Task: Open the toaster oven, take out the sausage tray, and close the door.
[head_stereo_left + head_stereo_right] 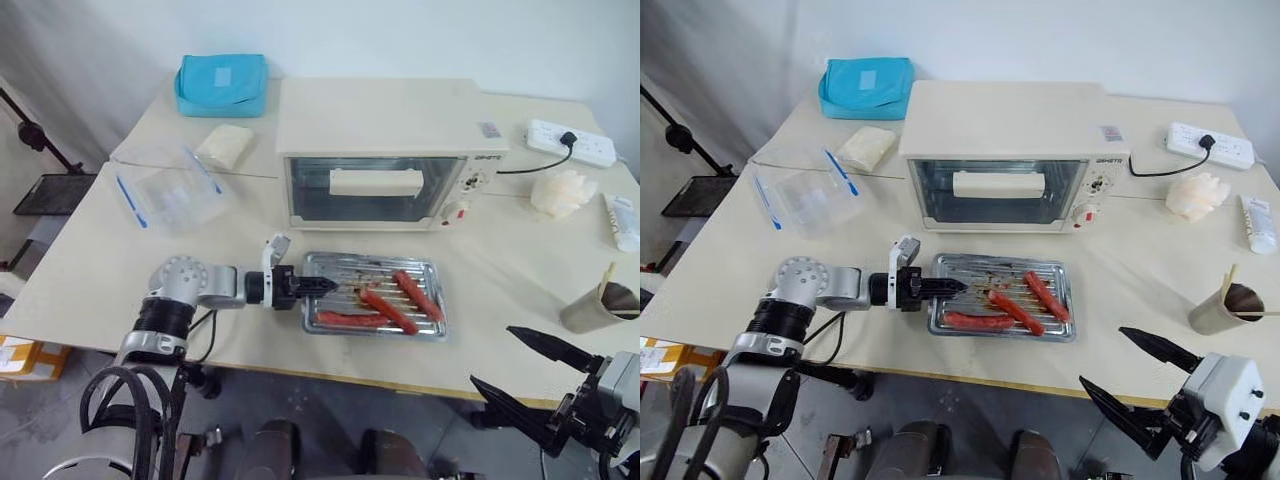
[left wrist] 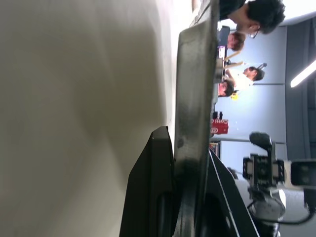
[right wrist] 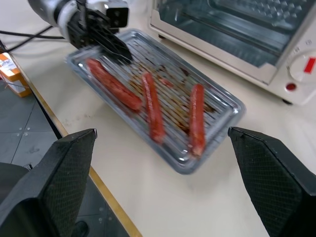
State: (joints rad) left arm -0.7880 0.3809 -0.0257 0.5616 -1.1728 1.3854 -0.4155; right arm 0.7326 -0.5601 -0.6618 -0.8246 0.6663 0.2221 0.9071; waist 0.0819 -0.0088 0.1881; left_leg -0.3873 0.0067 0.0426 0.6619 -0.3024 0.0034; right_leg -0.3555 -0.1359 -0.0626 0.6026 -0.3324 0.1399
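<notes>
The shallow silver metal tray (image 1: 375, 295) with three red sausages (image 1: 417, 293) lies on the cream counter (image 1: 500, 270), just in front of the cream-white toaster oven (image 1: 390, 150). The oven's glass door (image 1: 372, 189) with its wide bar handle is closed. The left end effector (image 1: 325, 286) is clenched on the tray's left rim. The right end effector (image 1: 520, 362) hangs released near the counter's front edge, well apart from the tray
</notes>
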